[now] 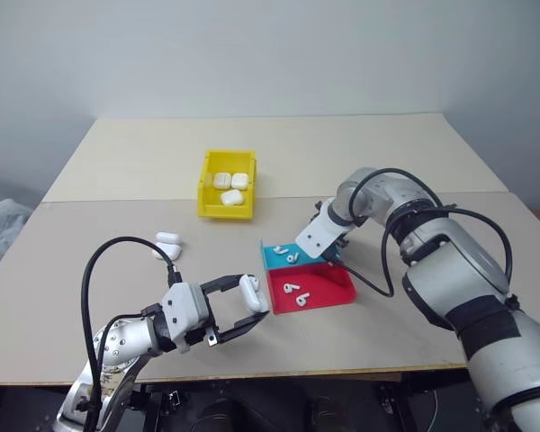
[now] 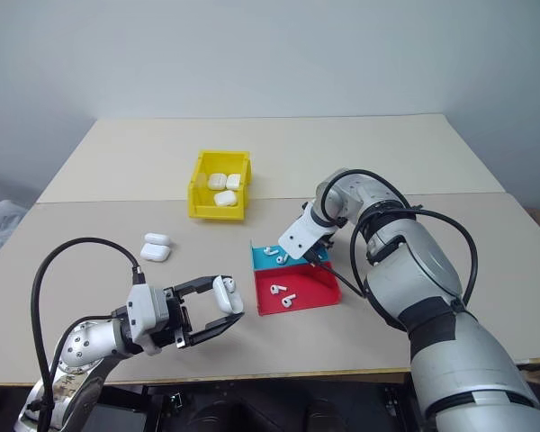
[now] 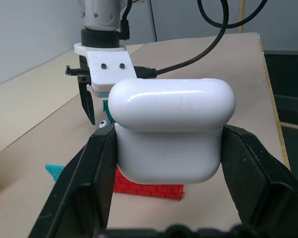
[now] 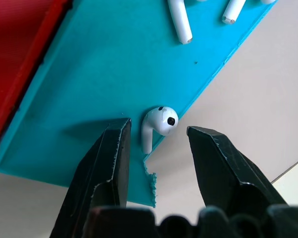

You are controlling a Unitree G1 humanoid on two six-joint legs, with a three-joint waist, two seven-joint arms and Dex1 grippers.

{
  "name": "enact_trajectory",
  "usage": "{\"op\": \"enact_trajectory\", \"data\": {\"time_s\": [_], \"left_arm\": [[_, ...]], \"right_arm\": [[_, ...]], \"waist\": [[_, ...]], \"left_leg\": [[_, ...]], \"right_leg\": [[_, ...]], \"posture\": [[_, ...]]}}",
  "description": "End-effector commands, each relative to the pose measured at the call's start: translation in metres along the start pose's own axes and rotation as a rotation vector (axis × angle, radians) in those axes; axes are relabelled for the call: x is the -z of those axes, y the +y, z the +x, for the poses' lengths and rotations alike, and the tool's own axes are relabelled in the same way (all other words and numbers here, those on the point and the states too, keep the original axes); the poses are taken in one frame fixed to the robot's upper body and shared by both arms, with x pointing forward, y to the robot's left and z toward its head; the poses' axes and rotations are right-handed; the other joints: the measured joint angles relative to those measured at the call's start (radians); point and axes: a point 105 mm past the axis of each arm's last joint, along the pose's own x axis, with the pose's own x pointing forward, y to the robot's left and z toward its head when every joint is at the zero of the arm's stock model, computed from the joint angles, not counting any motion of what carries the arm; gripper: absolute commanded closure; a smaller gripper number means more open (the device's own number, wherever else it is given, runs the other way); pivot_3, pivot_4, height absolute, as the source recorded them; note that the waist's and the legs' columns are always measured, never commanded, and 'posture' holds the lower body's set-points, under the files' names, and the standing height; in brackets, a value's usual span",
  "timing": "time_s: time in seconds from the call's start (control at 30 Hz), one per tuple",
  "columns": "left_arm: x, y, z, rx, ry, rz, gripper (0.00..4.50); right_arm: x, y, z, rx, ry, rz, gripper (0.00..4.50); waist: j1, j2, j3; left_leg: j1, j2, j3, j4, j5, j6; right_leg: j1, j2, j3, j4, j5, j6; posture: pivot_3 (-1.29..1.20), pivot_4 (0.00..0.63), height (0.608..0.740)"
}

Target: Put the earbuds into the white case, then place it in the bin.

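My left gripper (image 1: 252,304) is shut on a white case (image 3: 171,129) and holds it upright, lid on top, above the front of the table. My right gripper (image 4: 159,128) points down over the corner of the teal tray (image 4: 89,74). Its fingers stand open on either side of one earbud (image 4: 161,119) that lies at the tray's edge, without touching it. More earbuds (image 1: 291,256) lie in the teal tray and two in the red tray (image 1: 328,286). The yellow bin (image 1: 205,180) stands further back with three white cases in it.
Two more white cases (image 1: 166,245) lie on the table to the left of the trays. The red tray adjoins the teal one on its near side. A black cable loops from each arm over the table.
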Motion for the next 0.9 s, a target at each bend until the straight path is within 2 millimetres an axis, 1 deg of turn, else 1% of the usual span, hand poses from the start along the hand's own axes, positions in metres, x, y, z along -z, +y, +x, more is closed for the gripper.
{"op": "enact_trajectory", "data": {"time_s": [0.03,0.37,0.47,0.53,0.9], "left_arm": [[-0.0091,-0.0004,0.0013,-0.005,-0.037,0.025,1.71],[-0.0082,0.0026,-0.0001,-0.015,-0.031,0.026,1.71],[-0.0075,0.0030,-0.0003,-0.015,-0.028,0.025,1.71],[-0.0073,0.0031,-0.0001,-0.015,-0.027,0.025,1.71],[-0.0046,0.0018,0.0009,-0.008,-0.026,0.023,1.71]], "right_arm": [[-0.0002,-0.0053,-0.0053,0.008,0.008,-0.022,2.23],[-0.0013,-0.0058,-0.0070,0.007,0.000,-0.039,2.23],[-0.0015,-0.0025,-0.0075,-0.019,-0.003,-0.053,2.23],[-0.0016,-0.0024,-0.0070,-0.013,-0.004,-0.054,2.59],[-0.0016,-0.0017,-0.0049,-0.013,0.000,-0.055,2.59]], "waist": [[-0.001,0.000,0.000],[-0.003,0.000,0.000],[-0.004,0.000,0.000],[-0.004,0.000,0.000],[-0.006,0.000,0.000]], "left_leg": [[0.000,0.000,0.000,0.000,0.000,0.000],[0.000,0.000,0.000,0.000,0.000,0.000],[0.000,0.000,0.000,0.000,0.000,0.000],[0.000,0.000,0.000,0.000,0.000,0.000],[0.000,0.000,0.000,0.000,0.002,-0.003]], "right_leg": [[0.000,0.000,0.000,0.000,0.000,0.000],[0.000,0.000,0.000,0.000,0.000,0.000],[0.000,0.000,0.000,0.000,0.000,0.000],[0.000,0.000,0.000,0.000,0.000,0.000],[0.000,0.000,0.000,0.000,0.000,0.000]], "posture": [[0.00,0.150,0.740],[0.00,0.150,0.740],[0.00,0.150,0.740],[0.00,0.150,0.740],[0.00,0.150,0.740]]}}
